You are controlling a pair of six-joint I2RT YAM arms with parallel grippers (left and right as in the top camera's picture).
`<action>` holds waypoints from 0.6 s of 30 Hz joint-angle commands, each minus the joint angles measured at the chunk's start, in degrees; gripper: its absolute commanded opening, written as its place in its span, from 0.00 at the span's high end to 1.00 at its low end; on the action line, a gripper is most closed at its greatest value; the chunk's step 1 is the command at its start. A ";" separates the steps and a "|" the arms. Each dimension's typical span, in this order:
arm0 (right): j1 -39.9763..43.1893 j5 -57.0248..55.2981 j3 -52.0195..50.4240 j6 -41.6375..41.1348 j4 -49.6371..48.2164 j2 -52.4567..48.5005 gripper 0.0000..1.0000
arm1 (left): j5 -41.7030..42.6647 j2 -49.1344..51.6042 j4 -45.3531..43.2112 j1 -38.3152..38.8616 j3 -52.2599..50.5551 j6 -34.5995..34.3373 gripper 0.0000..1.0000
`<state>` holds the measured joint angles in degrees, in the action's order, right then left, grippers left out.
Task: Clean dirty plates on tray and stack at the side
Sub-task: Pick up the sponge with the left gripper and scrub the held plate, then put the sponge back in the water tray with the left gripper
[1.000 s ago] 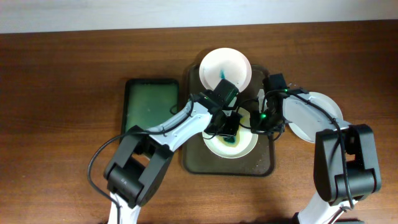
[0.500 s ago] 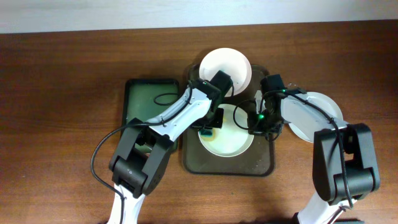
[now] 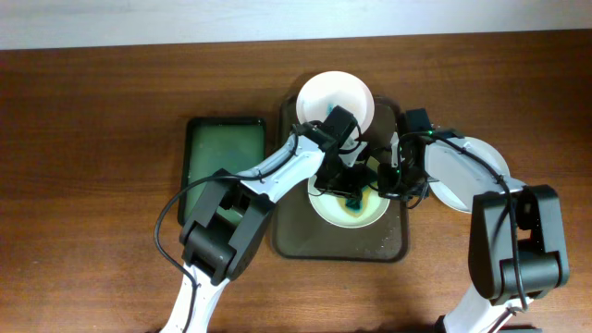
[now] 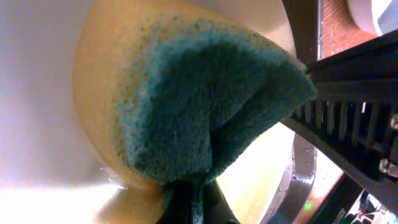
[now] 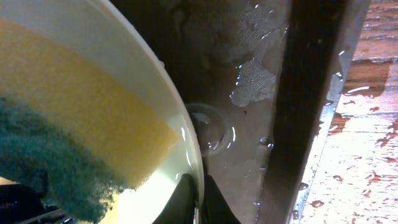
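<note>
Sponge [image 4: 205,106] clamped in left hand [image 3: 344,180], scrubbing tray plate [image 3: 365,215]; rim pinched by right hand [image 3: 388,178]. Side plate [image 3: 450,188] done on table, stained plate [image 3: 326,92] pending.

The overhead camera looks straight down on the whole table [image 3: 92,111], while both wrist cameras press in close, sharing the same sponge [image 4: 205,106] and plate [image 5: 179,121].

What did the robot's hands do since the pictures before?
The left hand swept the sponge left across the plate, then back toward the right. The right hand kept pinching the plate's rim. The tray and top plate stayed put.
</note>
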<state>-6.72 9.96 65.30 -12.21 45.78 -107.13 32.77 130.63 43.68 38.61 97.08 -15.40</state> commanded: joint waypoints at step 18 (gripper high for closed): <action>-1.36 0.11 -1.01 0.85 0.24 -1.99 0.96 | -33.33 -7.06 39.67 -17.31 27.43 -2.29 1.00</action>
<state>-8.56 14.90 65.30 -11.97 45.17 -107.74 -0.21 131.37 82.35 24.62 122.06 -17.15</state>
